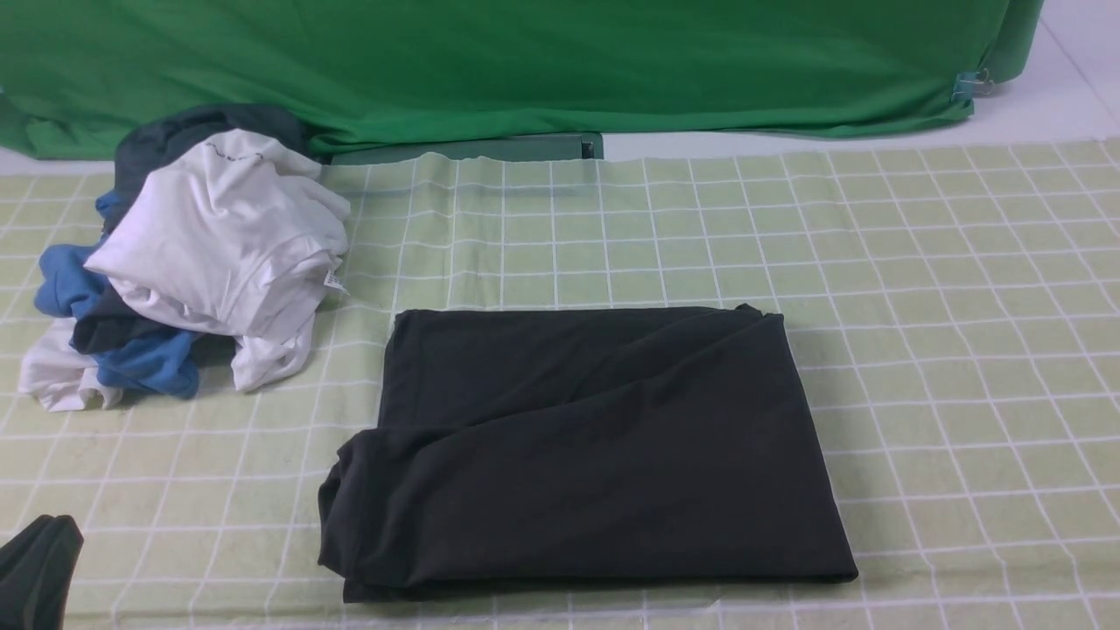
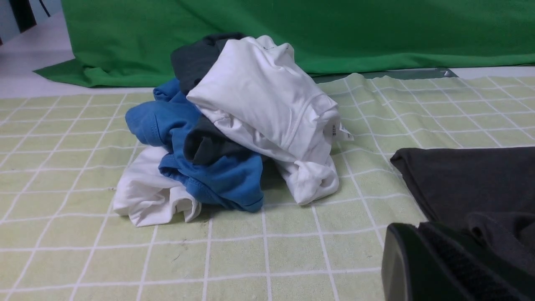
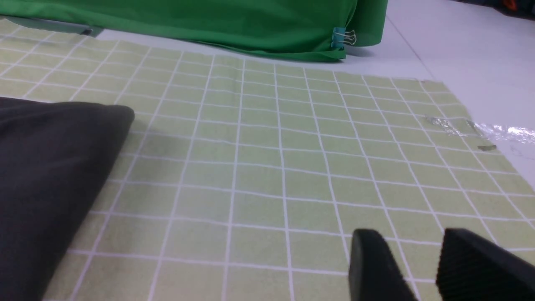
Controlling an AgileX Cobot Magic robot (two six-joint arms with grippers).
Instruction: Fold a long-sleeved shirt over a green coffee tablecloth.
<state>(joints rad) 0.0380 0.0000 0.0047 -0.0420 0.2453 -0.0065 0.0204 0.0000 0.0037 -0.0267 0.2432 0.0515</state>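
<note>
Lying folded into a rough rectangle, the long-sleeved shirt shows only plain black cloth, with soft creases across its top and a bulging doubled edge on the side toward the left pincer. It rests flat on the green coffee tablecloth, a pale yellow-green cloth ruled in thin white squares, which covers the counter.

The left pincer sits low over the tablecloth, its black ribbed fingers pressed together and clenched on nothing; the shirt's near corner lies just beside it and beyond it. The right pincer also hangs low above bare tablecloth, its two dark fingers standing slightly parted with the grid showing between them, holding nothing; the shirt lies well off to its side, toward the other arm.

Farther out from the left pincer, a heap of garments, white, blue and dark grey, sits bundled on the tablecloth, close to the shirt's far corner but apart from it. Beyond everything, a bright green backdrop cloth drapes down to the counter, with a clip at its corner.
</note>
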